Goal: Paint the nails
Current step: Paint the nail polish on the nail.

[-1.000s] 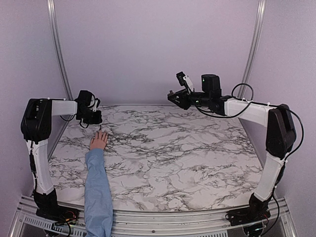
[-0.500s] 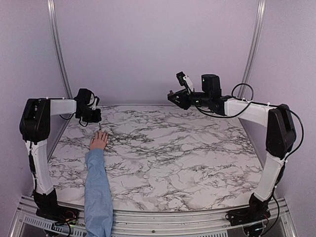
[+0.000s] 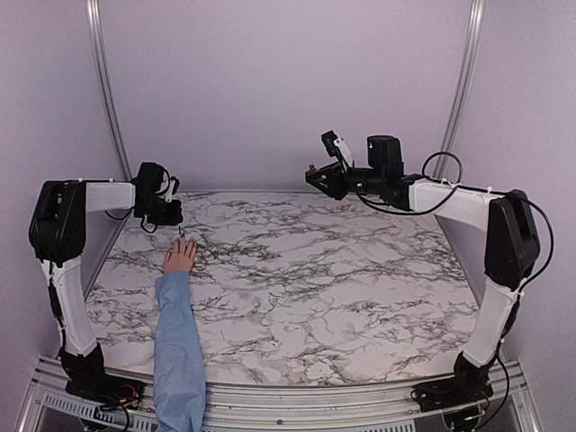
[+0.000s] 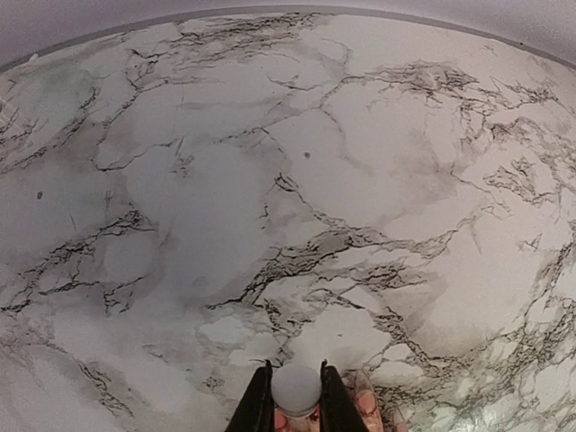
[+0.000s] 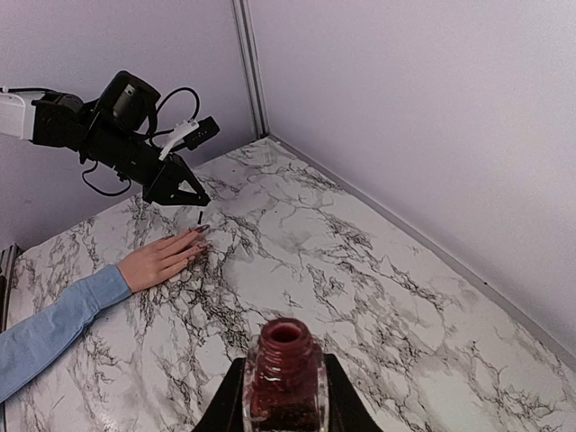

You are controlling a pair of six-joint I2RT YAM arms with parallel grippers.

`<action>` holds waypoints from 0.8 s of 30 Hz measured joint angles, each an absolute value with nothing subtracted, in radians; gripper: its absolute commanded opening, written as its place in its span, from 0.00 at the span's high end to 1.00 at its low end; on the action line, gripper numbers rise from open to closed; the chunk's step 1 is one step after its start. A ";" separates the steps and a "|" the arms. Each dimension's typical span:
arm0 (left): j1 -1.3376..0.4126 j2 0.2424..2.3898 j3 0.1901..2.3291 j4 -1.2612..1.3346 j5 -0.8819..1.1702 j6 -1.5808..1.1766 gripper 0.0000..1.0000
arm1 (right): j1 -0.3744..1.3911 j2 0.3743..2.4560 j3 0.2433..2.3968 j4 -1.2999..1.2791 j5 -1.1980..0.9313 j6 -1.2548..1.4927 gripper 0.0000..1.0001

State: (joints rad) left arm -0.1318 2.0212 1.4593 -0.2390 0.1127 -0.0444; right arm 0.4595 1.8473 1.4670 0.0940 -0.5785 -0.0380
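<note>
A light-skinned hand (image 3: 180,256) with a light blue sleeve (image 3: 176,333) lies flat on the marble table at the left. Its nails (image 5: 200,231) look dark at the fingertips in the right wrist view. My left gripper (image 3: 174,219) is shut on a white round brush cap (image 4: 296,389), and the thin brush (image 5: 199,216) hangs just above the fingertips. Pink fingers (image 4: 364,409) show beneath the cap in the left wrist view. My right gripper (image 3: 315,175) is shut on an open dark red polish bottle (image 5: 284,378), held high over the table's far middle.
The marble table top (image 3: 324,270) is ringed by lilac walls, with metal corner posts (image 3: 103,99) at the back left and back right. The forearm stretches from the near edge to the left arm.
My left arm has shifted slightly to the left with the brush cap. The hand and my right arm have not moved.
</note>
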 measured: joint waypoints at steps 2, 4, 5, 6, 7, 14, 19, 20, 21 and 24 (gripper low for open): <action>-0.132 2.021 1.451 -0.239 0.121 -0.044 1.00 | 0.459 1.847 1.467 0.094 -0.579 -0.038 1.00; -0.132 2.021 1.450 -0.239 0.127 -0.044 1.00 | 0.459 1.847 1.467 0.094 -0.579 -0.038 1.00; -0.132 2.021 1.450 -0.238 0.131 -0.044 1.00 | 0.459 1.847 1.467 0.094 -0.579 -0.038 1.00; -0.132 2.021 1.450 -0.238 0.133 -0.044 1.00 | 0.459 1.847 1.467 0.094 -0.579 -0.038 1.00; -0.132 2.021 1.450 -0.238 0.134 -0.044 1.00 | 0.459 1.847 1.467 0.094 -0.579 -0.038 1.00; -0.132 2.022 1.450 -0.238 0.149 -0.045 1.00 | 0.459 1.847 1.467 0.094 -0.579 -0.038 1.00; -0.132 2.030 1.456 -0.238 0.149 -0.045 1.00 | 0.459 1.847 1.467 0.094 -0.579 -0.038 1.00; -0.132 2.031 1.456 -0.238 0.149 -0.045 1.00 | 0.459 1.847 1.467 0.094 -0.579 -0.038 1.00; -0.132 2.032 1.456 -0.238 0.149 -0.045 1.00 | 0.459 1.847 1.467 0.094 -0.579 -0.038 1.00; -0.132 2.038 1.460 -0.238 0.149 -0.045 1.00 | 0.459 1.847 1.467 0.094 -0.579 -0.038 1.00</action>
State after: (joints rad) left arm -0.1318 2.0380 1.4597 -0.2379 0.1486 -0.0452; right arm 0.4595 1.8473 1.4670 0.0937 -0.5785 -0.0383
